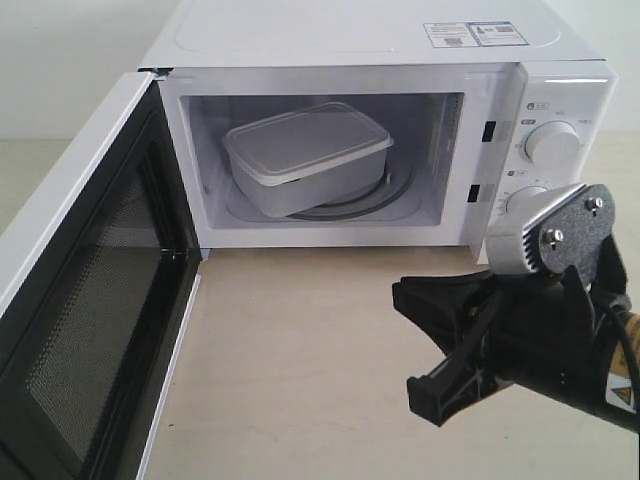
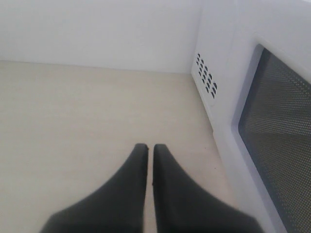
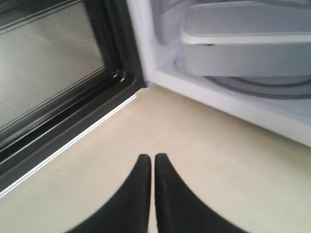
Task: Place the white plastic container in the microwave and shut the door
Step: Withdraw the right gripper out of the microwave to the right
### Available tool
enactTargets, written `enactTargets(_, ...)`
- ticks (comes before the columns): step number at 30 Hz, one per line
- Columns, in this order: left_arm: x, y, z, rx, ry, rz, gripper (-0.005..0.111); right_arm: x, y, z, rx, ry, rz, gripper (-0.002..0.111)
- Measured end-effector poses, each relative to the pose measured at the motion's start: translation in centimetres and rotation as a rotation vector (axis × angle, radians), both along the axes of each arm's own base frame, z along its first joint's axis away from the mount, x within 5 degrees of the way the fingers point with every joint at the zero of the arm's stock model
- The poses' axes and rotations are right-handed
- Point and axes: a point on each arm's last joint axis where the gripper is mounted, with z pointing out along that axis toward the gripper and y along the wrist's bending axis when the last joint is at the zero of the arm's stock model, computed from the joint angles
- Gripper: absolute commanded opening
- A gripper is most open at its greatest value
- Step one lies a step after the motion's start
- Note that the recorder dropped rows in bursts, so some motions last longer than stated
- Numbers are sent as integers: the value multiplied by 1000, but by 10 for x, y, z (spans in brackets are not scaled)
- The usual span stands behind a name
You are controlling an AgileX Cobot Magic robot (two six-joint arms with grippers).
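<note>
The white plastic container (image 1: pixel 305 150) sits inside the microwave (image 1: pixel 350 40) on the glass turntable (image 1: pixel 385 195), lid on; in the right wrist view the container (image 3: pixel 243 34) lies ahead in the cavity. The door (image 1: pixel 90 300) stands wide open at the left, its black mesh inner face (image 3: pixel 48 73) showing. My right gripper (image 1: pixel 402 293) hovers over the table in front of the dials, shut (image 3: pixel 153 156) and holding nothing. My left gripper (image 2: pixel 150 146) is shut and holding nothing, beside the door's outer window (image 2: pixel 282 145); it is out of the exterior view.
Two round dials (image 1: pixel 552 143) sit on the microwave's right panel, just behind my right arm. Side vent holes (image 2: pixel 206 73) show on the microwave's wall. Beige tabletop (image 1: pixel 300 350) spreads in front of the cavity, and a white wall (image 2: pixel 97 29) stands behind.
</note>
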Motion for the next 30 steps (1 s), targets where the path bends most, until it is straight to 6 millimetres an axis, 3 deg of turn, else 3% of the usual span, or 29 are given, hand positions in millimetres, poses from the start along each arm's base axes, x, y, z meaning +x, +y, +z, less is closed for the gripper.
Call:
enactTargets(3,1,0,3,0,-34,5,4,-5,2,-1,5,29,49,0)
enactTargets(11,-10,8,63,-6,-715,95,4,-6,3,-1,27,59,50,0)
enactTargets(19,-31,12,87,-5,-1066,143,4,-6,3,-1,32,65,49,0)
enactTargets(24,-27,7,105,89,-939,104,4,-6,3,-1,29,62,50,0)
enactTargets(30,3,3,155,221,-514,49,4,-6,3,-1,10,41,62,0)
